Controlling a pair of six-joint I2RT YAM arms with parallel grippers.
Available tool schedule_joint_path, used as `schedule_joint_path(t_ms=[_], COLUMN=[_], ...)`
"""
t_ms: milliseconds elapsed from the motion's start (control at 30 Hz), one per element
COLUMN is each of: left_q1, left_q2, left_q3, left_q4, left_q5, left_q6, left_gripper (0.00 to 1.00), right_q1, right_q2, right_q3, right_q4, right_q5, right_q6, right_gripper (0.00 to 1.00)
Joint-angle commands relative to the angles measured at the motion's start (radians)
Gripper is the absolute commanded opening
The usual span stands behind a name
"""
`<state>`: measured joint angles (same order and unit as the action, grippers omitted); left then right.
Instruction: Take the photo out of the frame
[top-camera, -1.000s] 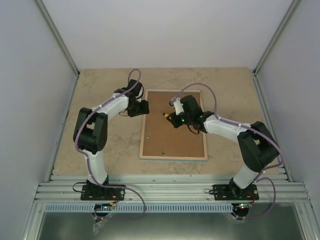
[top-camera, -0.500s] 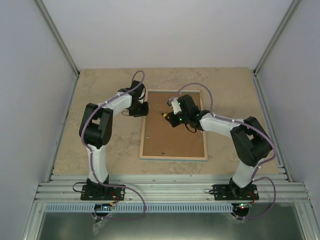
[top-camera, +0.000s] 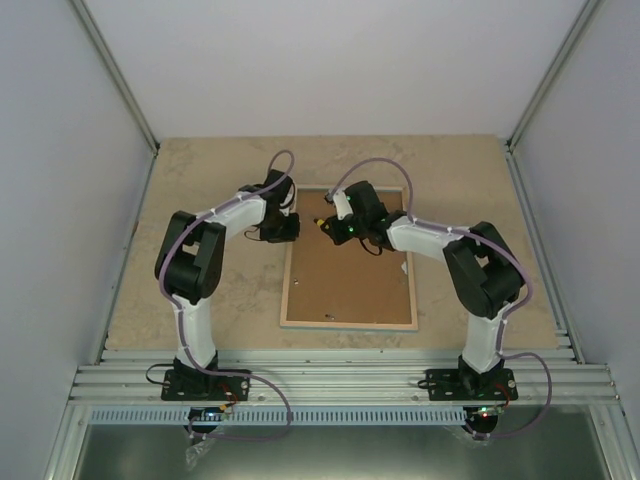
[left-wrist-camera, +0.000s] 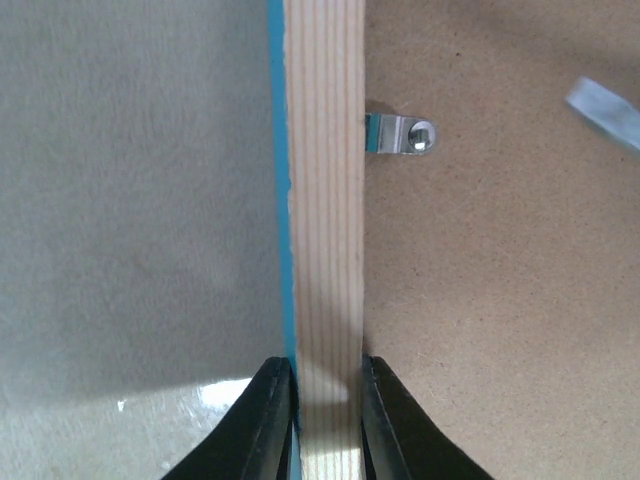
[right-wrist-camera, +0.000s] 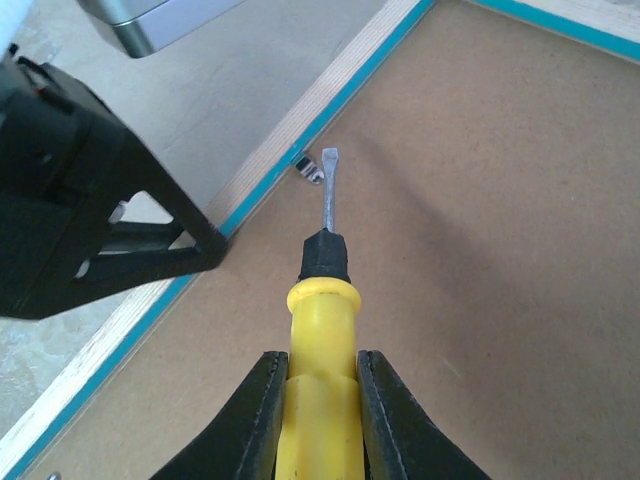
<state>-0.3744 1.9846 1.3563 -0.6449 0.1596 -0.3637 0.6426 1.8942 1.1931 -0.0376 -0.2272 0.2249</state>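
Note:
The frame (top-camera: 348, 323) lies face down on the table, its light wood back and turquoise edge (left-wrist-camera: 325, 200) showing. A brown backing board (top-camera: 350, 280) fills it, so the photo is hidden. My left gripper (left-wrist-camera: 326, 390) is shut on the frame's left rail near the far corner, one finger on each side. My right gripper (right-wrist-camera: 322, 390) is shut on a yellow-handled screwdriver (right-wrist-camera: 322, 330). Its flat blade points at a small metal clip (right-wrist-camera: 308, 170) on that same rail, just beyond the left gripper (right-wrist-camera: 100, 240). The clip (left-wrist-camera: 400, 134) lies over the board's edge.
The beige table (top-camera: 200, 170) is walled on three sides. More small clips sit along the frame's left rail (top-camera: 297, 281) and bottom rail (top-camera: 330, 312). Both arms crowd the frame's far-left corner. A grey metal part (right-wrist-camera: 160, 20) shows beyond the frame.
The left gripper has closed on the frame's left rail. The right arm has carried the screwdriver a little further toward the far-left, close to the clip.

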Motion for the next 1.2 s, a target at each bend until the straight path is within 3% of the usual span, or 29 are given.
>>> schedule_joint_path(t_ms=[0, 933, 1167], left_q1=[-0.024, -0.038, -0.038], left_q2=[-0.046, -0.054, -0.055], left_q3=[-0.024, -0.042, -0.045], left_q4=[-0.018, 0.001, 0.003], left_q5=[0.029, 0.021, 0.021], left_q6=[0.006, -0.01, -0.013], left_gripper=[0.16, 0.15, 0.15], right_q1=[-0.003, -0.001, -0.001], right_q2=[0.041, 0.135, 0.131], right_q3=[0.041, 0.131, 0.132], right_q4=[0.0, -0.18, -0.199], right_q5=[-0.031, -0.141, -0.09], right_q6=[0.002, -0.083, -0.057], right_gripper=[0.0, 0.0, 0.0])
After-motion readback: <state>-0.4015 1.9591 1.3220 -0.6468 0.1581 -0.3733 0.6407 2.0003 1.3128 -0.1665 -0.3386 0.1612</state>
